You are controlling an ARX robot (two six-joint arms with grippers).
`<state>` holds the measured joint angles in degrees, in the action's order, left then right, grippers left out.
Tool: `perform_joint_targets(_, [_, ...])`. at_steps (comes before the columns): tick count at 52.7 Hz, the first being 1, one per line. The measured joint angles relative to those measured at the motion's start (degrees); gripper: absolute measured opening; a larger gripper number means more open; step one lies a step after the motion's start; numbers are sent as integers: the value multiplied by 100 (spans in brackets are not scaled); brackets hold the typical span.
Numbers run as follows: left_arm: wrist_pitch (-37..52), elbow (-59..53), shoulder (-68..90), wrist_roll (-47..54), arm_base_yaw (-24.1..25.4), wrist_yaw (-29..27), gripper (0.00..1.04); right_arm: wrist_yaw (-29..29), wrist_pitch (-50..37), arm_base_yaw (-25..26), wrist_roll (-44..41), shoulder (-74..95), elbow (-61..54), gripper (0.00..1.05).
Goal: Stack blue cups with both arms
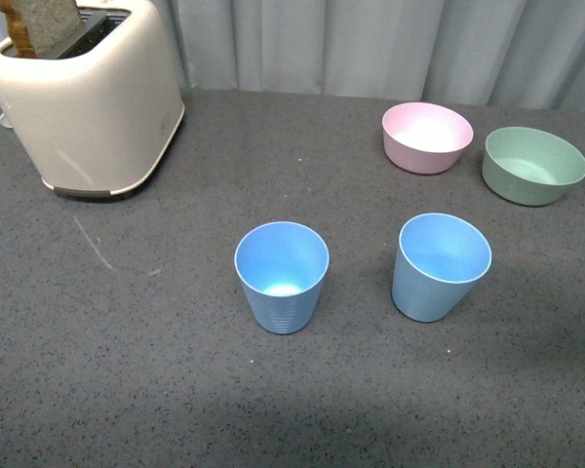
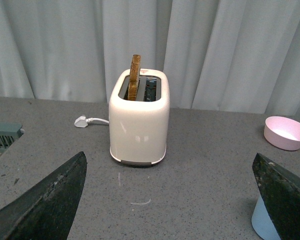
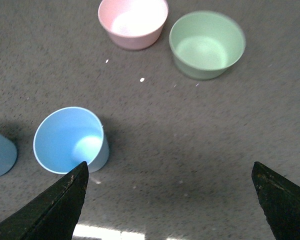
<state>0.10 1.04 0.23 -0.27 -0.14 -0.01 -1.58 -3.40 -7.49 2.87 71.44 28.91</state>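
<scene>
Two light blue cups stand upright and apart on the grey table, the left cup (image 1: 282, 276) and the right cup (image 1: 440, 265). Neither arm shows in the front view. In the left wrist view my left gripper (image 2: 170, 197) is open and empty over bare table, and a corner of a blue cup (image 2: 264, 222) shows behind one finger. In the right wrist view my right gripper (image 3: 170, 200) is open and empty above the table; one blue cup (image 3: 70, 140) stands beside a finger and the edge of the other cup (image 3: 1, 152) shows at the frame's side.
A cream toaster (image 1: 83, 102) with a slice of toast stands at the back left, its plug (image 2: 81, 121) lying beside it. A pink bowl (image 1: 427, 136) and a green bowl (image 1: 532, 165) sit at the back right. A grey curtain hangs behind the table.
</scene>
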Motion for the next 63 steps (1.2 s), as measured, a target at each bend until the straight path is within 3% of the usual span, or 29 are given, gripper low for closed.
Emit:
perform_joint_targets(21, [-2, 0, 0, 0, 0, 0, 98, -39, 820, -601, 693, 2568, 1705, 95])
perform_joint_targets(40, [-2, 0, 0, 0, 0, 0, 98, -120, 942, -669, 1093, 3700, 2339, 95])
perform_joint_targets(58, [-2, 0, 0, 0, 0, 0, 98, -157, 1043, -708, 1204, 3775, 2509, 53])
perform_joint_targets(63, [-2, 0, 0, 0, 0, 0, 98, -133, 1082, -719, 1268, 3786, 2516, 35])
